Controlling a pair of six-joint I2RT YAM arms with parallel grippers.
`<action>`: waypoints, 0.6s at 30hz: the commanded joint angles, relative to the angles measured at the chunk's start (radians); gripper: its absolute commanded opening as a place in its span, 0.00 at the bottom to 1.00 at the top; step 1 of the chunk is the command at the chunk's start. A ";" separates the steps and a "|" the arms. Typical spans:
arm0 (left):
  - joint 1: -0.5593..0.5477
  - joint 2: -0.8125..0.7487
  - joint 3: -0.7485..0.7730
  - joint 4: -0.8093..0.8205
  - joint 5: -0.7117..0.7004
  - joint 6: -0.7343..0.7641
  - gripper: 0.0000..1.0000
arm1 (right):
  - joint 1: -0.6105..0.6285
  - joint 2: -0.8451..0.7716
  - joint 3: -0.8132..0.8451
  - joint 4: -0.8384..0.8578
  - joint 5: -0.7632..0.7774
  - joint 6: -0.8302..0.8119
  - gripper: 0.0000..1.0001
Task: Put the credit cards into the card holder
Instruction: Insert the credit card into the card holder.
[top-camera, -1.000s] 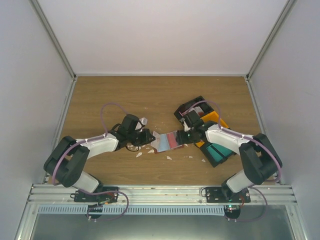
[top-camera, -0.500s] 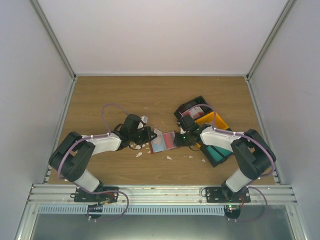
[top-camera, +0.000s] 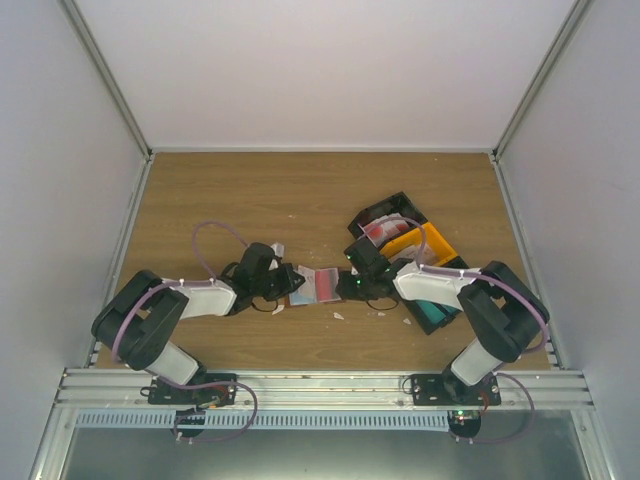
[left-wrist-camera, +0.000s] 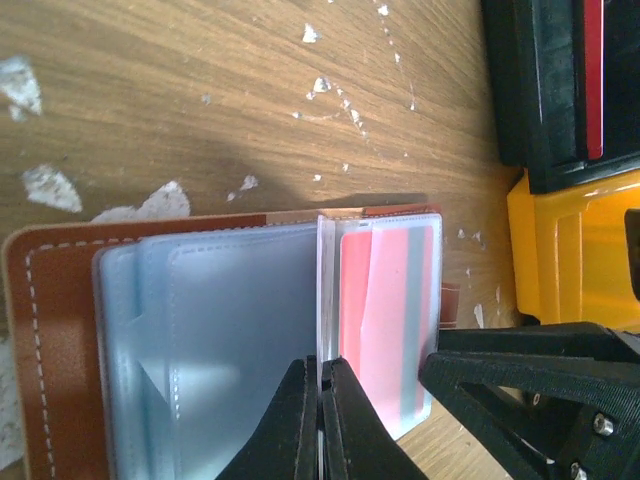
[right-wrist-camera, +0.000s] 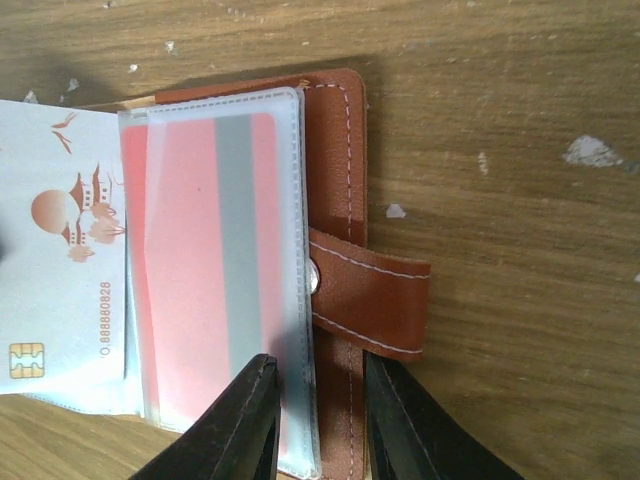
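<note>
The card holder (top-camera: 318, 285) lies open mid-table, reddish-brown leather (left-wrist-camera: 60, 330) with clear blue-grey sleeves. My left gripper (left-wrist-camera: 320, 375) is shut on a white credit card, holding it upright. A pink credit card (left-wrist-camera: 385, 300) with a grey stripe sits in the sleeve right of it. In the right wrist view the same pink card (right-wrist-camera: 190, 260) lies beside the white credit card (right-wrist-camera: 60, 260) bearing a chip and a sun picture. My right gripper (right-wrist-camera: 318, 400) is closing on the holder's right edge (right-wrist-camera: 340, 130), just below the snap strap (right-wrist-camera: 375, 295).
A black bin (top-camera: 385, 215) holding a red card, a yellow bin (top-camera: 425, 243) and a teal bin (top-camera: 435, 310) stand right of the holder. White scraps (top-camera: 278, 309) litter the wood around it. Grey walls enclose the table.
The right gripper and the card holder have shifted left. The right jaws have narrowed from wide apart onto the holder's right edge. The left gripper stayed shut on the white card.
</note>
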 joint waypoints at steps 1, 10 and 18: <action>-0.009 -0.021 -0.062 0.146 -0.038 -0.050 0.00 | 0.034 0.013 -0.051 -0.024 -0.021 0.059 0.26; -0.024 -0.095 -0.137 0.227 -0.082 -0.089 0.00 | 0.038 0.008 -0.078 0.000 -0.013 0.056 0.21; -0.032 -0.195 -0.174 0.240 -0.129 -0.078 0.00 | 0.038 -0.020 -0.118 0.037 0.006 0.019 0.17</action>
